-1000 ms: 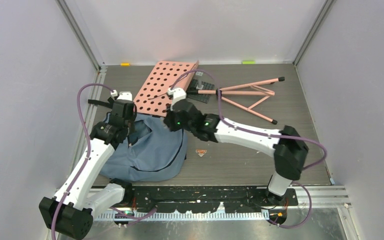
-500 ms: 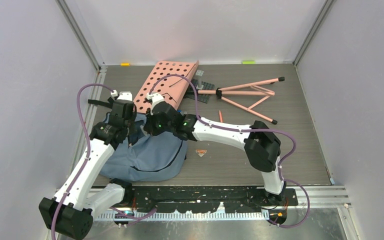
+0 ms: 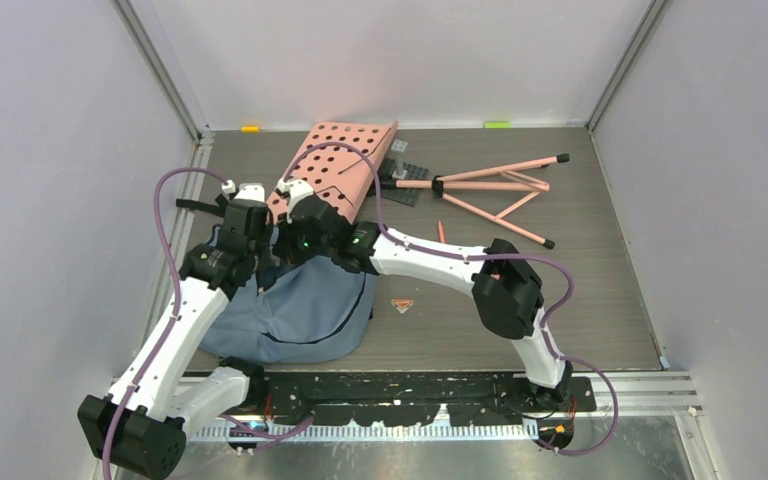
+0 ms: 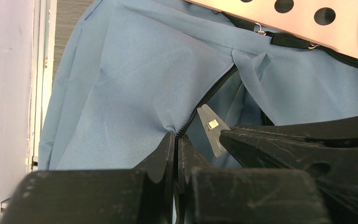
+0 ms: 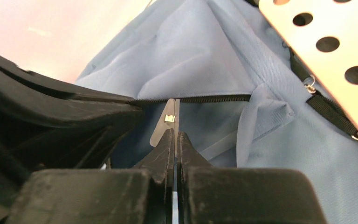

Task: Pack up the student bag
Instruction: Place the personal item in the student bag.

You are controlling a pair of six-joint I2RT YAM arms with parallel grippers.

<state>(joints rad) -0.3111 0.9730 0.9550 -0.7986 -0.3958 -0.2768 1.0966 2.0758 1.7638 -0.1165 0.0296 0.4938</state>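
Right arm (image 3: 430,262) stretched leftward over student bag (image 3: 300,315).

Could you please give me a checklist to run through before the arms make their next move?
1. Left gripper shut on the student bag's fabric beside the zipper: ok.
2. Right gripper shut on the small flat grey piece: ok.
3. Pink board clear of the bag's straps: not ok, it overhangs them.
4. Bag opening wide enough for packing: cannot tell.
5. Grippers clear of each other: cannot tell, very close.
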